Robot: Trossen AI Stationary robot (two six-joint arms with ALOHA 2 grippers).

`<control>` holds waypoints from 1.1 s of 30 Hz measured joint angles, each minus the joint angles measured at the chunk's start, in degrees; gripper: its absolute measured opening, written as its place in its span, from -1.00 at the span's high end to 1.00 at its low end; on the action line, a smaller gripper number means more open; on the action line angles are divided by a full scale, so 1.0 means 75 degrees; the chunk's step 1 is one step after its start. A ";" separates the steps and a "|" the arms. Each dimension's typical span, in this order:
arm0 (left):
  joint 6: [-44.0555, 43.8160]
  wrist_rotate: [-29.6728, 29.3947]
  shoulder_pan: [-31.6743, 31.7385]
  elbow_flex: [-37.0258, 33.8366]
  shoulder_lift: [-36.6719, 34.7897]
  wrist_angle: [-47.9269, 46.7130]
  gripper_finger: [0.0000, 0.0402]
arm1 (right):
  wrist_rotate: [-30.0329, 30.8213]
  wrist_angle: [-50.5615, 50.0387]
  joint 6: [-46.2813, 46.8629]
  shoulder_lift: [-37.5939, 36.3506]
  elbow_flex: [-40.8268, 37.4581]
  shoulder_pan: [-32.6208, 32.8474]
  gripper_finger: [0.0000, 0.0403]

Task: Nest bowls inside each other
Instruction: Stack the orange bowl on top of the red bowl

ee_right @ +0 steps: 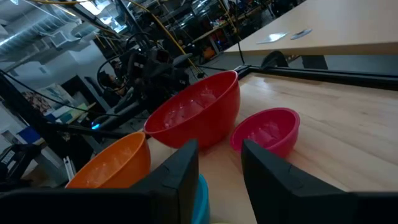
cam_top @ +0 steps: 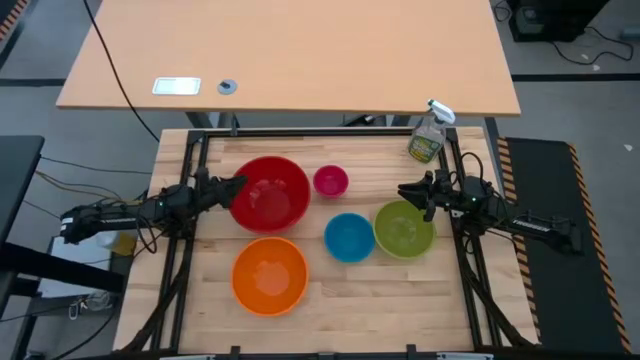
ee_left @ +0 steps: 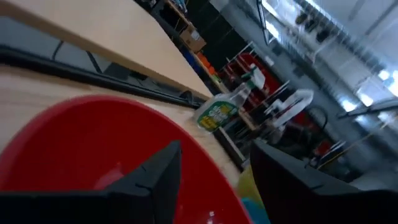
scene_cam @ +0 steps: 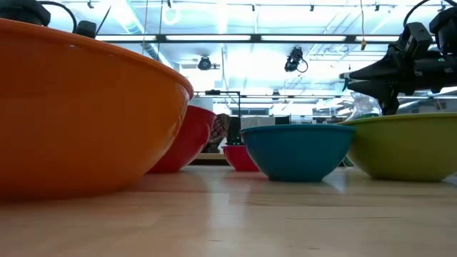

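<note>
Five bowls stand apart on the wooden table, each on its base: red (cam_top: 270,193), pink (cam_top: 330,181), blue (cam_top: 349,237), green (cam_top: 404,229) and orange (cam_top: 269,275). My left gripper (cam_top: 238,183) hovers level over the red bowl's left rim (ee_left: 186,140). Its fingers are apart in the left wrist view (ee_left: 214,149), with nothing between them. My right gripper (cam_top: 405,190) hangs open above the green bowl's far rim, pointing toward the pink bowl (ee_right: 267,130) and the red bowl (ee_right: 199,115). Its fingers (ee_right: 219,146) are empty.
A clear spray bottle (cam_top: 428,135) stands at the table's far right corner. Black frame rails run along the table's edges (cam_top: 190,150). A larger desk (cam_top: 290,50) lies beyond the far edge. Bare wood shows at the near right (cam_top: 400,300).
</note>
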 joint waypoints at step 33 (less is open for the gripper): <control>-0.0331 -0.0380 0.0000 0.0538 -0.0002 0.3183 0.03 | 0.1619 0.3990 0.3658 0.0009 -0.0002 -0.0003 0.35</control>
